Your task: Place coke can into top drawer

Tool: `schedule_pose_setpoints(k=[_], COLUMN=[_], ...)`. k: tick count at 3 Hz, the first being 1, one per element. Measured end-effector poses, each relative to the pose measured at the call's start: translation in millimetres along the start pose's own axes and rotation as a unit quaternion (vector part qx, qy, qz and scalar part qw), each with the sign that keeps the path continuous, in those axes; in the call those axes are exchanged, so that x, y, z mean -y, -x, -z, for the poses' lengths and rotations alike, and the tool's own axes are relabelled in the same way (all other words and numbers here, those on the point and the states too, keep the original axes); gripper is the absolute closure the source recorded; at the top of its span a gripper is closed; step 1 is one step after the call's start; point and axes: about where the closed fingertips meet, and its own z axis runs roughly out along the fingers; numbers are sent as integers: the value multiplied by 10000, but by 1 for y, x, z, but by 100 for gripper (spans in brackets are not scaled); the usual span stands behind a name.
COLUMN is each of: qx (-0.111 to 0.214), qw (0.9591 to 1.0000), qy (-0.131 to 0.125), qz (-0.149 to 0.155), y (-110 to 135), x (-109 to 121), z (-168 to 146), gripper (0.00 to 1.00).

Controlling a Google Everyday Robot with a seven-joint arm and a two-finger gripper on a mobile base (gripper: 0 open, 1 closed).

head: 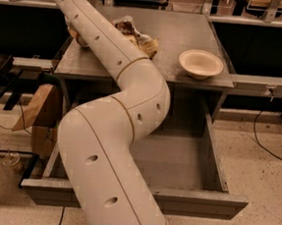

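The top drawer (200,201) stands pulled out wide below the table, and the part of its grey inside that shows is bare. My white arm rises from the bottom of the view, crosses the drawer and reaches over the table's back left corner. My gripper (79,40) is mostly hidden behind the arm there; only a dark bit shows at the table's left edge. The coke can is hidden from view.
A brown-and-yellow snack bag (138,35) lies on the grey table top (187,30) beside the arm. A cream bowl (201,63) sits near the table's front right edge. A brown cardboard box (36,110) stands on the floor to the left. A cable (267,140) runs across the floor at right.
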Motion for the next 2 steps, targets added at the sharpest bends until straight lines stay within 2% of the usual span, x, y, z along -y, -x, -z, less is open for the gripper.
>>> schedule_pose_setpoints(k=[2], qx=[-533], qw=[9971], qy=[-508], qz=[-210], y=[-44], x=[6], z=[51], gripper=[100])
